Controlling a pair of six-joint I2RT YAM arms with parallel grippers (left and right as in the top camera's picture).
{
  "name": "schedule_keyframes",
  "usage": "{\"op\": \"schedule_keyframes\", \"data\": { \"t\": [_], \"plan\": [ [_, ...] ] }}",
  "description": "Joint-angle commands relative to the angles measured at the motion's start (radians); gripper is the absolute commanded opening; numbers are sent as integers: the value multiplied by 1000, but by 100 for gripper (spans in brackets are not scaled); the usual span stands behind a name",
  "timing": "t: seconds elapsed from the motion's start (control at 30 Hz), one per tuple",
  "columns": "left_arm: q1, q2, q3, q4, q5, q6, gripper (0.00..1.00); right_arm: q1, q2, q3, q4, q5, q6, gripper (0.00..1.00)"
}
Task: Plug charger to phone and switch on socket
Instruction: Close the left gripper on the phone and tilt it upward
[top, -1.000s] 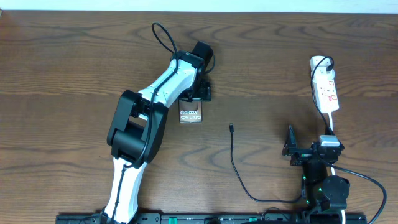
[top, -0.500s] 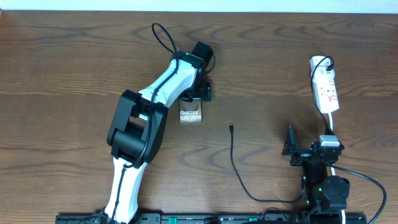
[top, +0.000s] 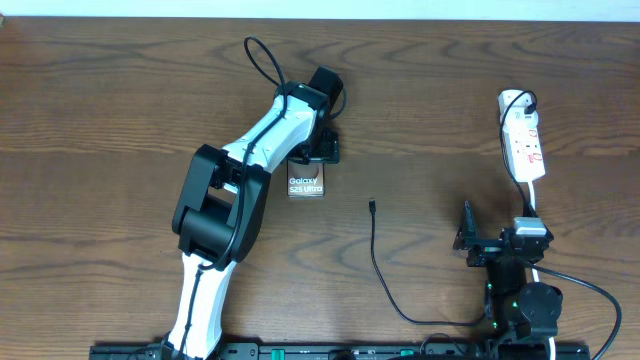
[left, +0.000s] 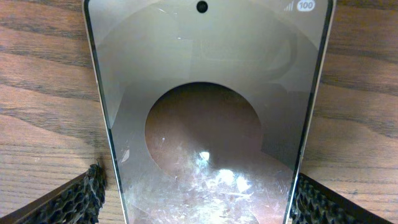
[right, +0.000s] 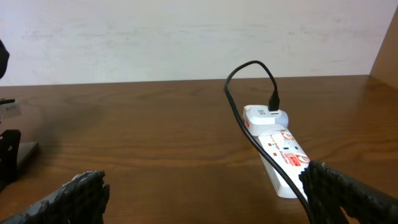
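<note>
The phone (top: 307, 185), a grey-bronze slab with white "Galaxy" lettering, lies flat left of the table's middle. My left gripper (top: 316, 158) is over its far end, open. In the left wrist view the phone (left: 202, 106) fills the picture, and the left gripper (left: 199, 208) straddles it with one pad at each long edge. The charger's plug tip (top: 371, 206) lies loose to the phone's right, and its black cable (top: 379, 270) runs toward the front edge. The white socket (top: 523, 143) lies at the far right. My right gripper (right: 208, 199) is open and holds nothing, with the socket (right: 280, 155) just ahead.
A white adapter (right: 264, 115) sits on the socket's far end with a black lead plugged into it, and that lead (right: 261, 152) runs along the strip past my right fingertip (right: 348, 193). The white cord (top: 533, 195) runs from the socket to the right arm's base.
</note>
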Motion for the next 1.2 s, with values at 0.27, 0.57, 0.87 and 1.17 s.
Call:
{"op": "schedule_keyframes", "data": {
  "t": [0.27, 0.57, 0.87, 1.17],
  "plan": [
    [2, 62, -39, -29, -24, 9, 88, -7, -5, -3, -2, -1, -11, 99],
    [2, 62, -39, -29, -25, 9, 84, -7, -5, -3, -2, -1, -11, 99],
    [3, 62, -39, -28, -25, 9, 81, -7, -5, -3, -2, -1, -11, 99],
    [3, 42, -35, -25, -24, 9, 80, -7, -5, -3, -2, -1, -11, 99]
  ]
}}
